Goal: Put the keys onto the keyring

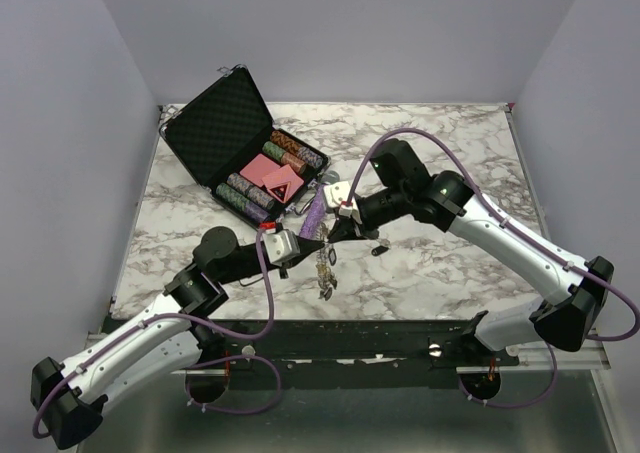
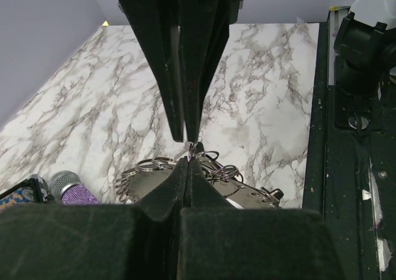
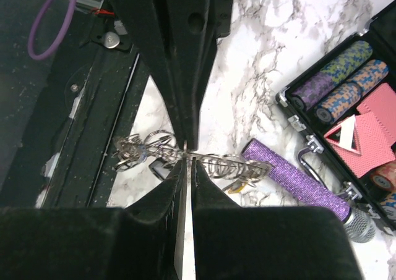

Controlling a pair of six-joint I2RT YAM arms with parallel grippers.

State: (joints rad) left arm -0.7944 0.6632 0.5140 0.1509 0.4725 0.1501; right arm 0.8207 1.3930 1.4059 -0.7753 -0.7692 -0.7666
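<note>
Top view: keyring [image 1: 325, 261] with its keys [image 1: 327, 281] sits just beside the purple tube [image 1: 315, 211], on the side toward the arm bases. Left gripper [image 1: 306, 241] and right gripper [image 1: 336, 235] meet there.

Left wrist: jaws pressed together, clamped on the keyring [image 2: 213, 167], right of the tube [image 2: 74, 193].

Right wrist: jaws a thin slit apart, with the ring wire [image 3: 213, 162] crossing between them; whether they pinch it, cannot tell. Tube [image 3: 291, 175] lies well behind the ring's right end.

Silver keyring [image 3: 207, 162], glittery purple tube [image 3: 297, 178], grey-veined white marble table [image 1: 450, 268], black case [image 1: 215, 123], pink cards [image 1: 263, 167].
</note>
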